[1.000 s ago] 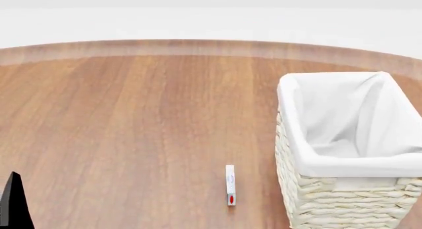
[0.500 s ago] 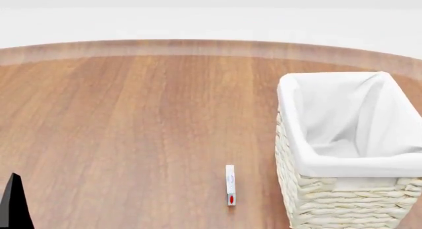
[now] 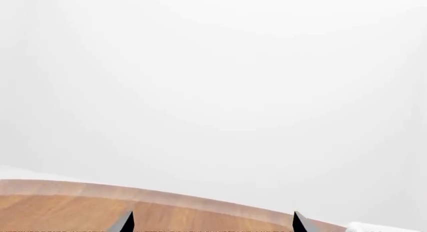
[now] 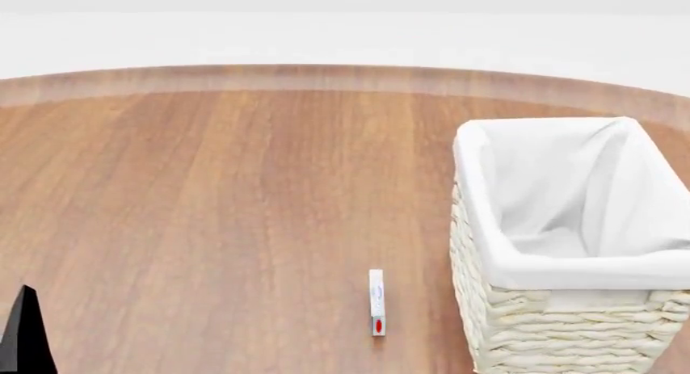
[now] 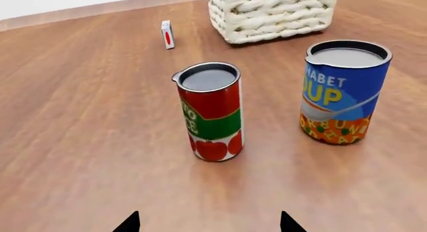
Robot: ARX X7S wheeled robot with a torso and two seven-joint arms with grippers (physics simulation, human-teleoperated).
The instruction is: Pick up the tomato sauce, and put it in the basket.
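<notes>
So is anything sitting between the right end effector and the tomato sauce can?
Nothing visible. In the right wrist view the tomato sauce stands upright straight ahead of the open right end effector, bare table between. The blue-and-yellow can stands apart, off to one side.

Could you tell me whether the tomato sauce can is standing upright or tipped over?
Upright: the tomato sauce stands on the table, rim facing up.
</notes>
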